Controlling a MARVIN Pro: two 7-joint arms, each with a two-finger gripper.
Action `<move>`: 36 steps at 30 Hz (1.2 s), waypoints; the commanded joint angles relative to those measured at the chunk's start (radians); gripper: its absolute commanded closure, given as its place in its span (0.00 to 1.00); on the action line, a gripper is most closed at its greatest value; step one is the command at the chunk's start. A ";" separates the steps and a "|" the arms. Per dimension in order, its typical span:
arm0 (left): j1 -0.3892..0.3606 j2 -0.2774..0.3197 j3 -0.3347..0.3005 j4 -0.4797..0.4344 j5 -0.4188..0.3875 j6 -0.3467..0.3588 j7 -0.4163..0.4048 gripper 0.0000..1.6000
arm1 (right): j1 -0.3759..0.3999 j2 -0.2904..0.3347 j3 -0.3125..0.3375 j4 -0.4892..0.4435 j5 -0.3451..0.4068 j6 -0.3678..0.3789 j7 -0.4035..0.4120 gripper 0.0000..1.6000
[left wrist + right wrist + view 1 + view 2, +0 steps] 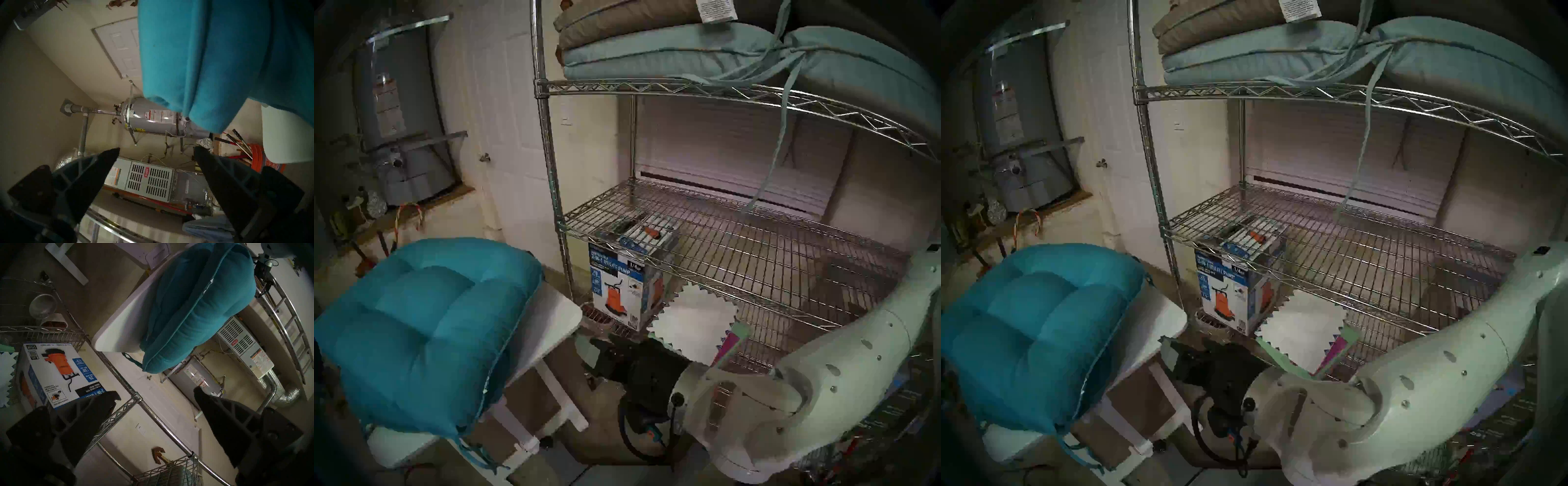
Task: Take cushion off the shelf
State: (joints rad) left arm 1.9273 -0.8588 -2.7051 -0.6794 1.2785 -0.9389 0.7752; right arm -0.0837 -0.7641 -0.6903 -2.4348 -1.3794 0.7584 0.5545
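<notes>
A teal cushion (pixel 426 325) lies on the small white table (pixel 551 315), off the shelf (pixel 738 244) and overhanging the table's edges. The left hand (pixel 156 149) hangs just beside the cushion, fingers apart and holding nothing (the water heater (pixel 158 118) shows between them). The right hand (pixel 156 392), fingers spread wide and empty, points past a shelf post toward the cushion, a pump box (pixel 57 373) at its side.
</notes>
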 commanded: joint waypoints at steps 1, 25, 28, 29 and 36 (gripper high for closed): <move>0.016 0.054 -0.043 -0.038 -0.016 -0.006 0.007 0.00 | 0.005 -0.003 0.008 -0.009 -0.002 0.002 -0.005 0.00; 0.072 0.088 -0.154 -0.326 -0.066 -0.021 -0.040 0.00 | 0.003 -0.007 0.008 -0.009 -0.003 0.004 -0.003 0.00; 0.064 0.104 -0.147 -0.362 -0.079 -0.021 -0.052 0.00 | 0.004 -0.006 0.008 -0.009 -0.003 0.003 -0.005 0.00; 0.061 0.106 -0.145 -0.376 -0.086 -0.021 -0.062 0.00 | 0.003 -0.007 0.008 -0.009 -0.003 0.004 -0.003 0.00; 0.030 0.130 -0.097 -0.450 -0.130 -0.021 -0.117 0.00 | 0.004 -0.007 0.008 -0.009 -0.003 0.003 -0.004 0.00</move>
State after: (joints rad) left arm 1.9844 -0.7856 -2.8316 -1.0456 1.2013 -0.9615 0.6865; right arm -0.0840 -0.7701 -0.6903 -2.4350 -1.3805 0.7585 0.5545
